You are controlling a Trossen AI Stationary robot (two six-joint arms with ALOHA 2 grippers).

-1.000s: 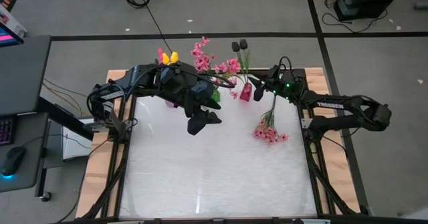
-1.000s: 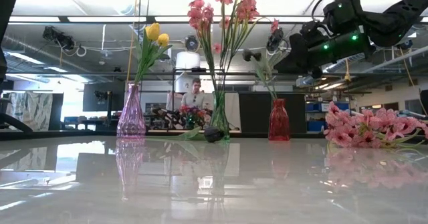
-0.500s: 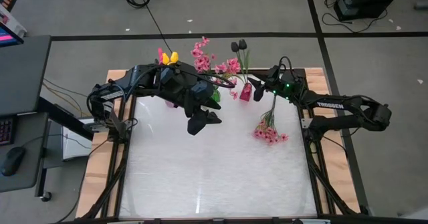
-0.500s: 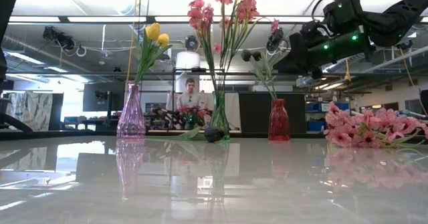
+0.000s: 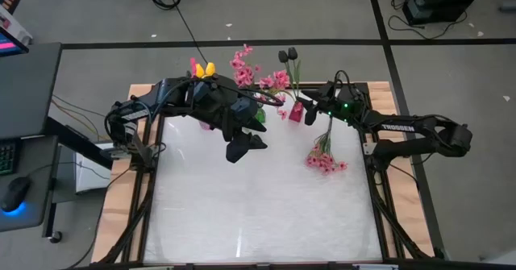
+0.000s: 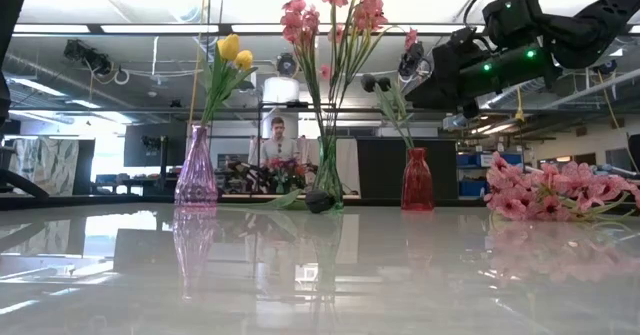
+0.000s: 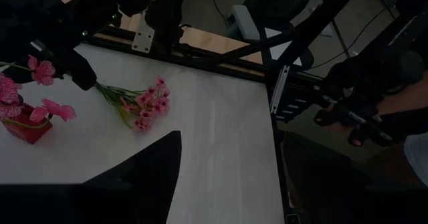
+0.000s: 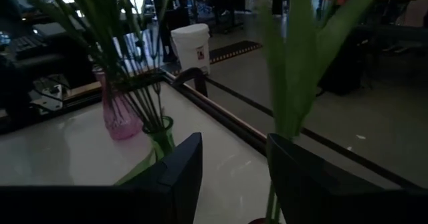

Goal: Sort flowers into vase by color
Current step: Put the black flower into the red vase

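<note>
Dark tulips stand in a red vase at the table's far edge. My right gripper is open just right of that vase. In the right wrist view their green stems rise between its fingers. A pink spray lies flat on the table nearer the front. Yellow tulips stand in a purple vase, and pink blossoms in a green vase. My left gripper hangs open and high over the table's middle left, holding nothing. My right gripper comes level from the table's right, with a finger on either side of the dark tulips' stems above the red vase. One stem runs close along a finger. I cannot tell whether they touch.
The three vases stand in a row along the far edge. White tabletop lies bare toward the front. A person's hands show beyond the table's front edge, and a person is in the room behind.
</note>
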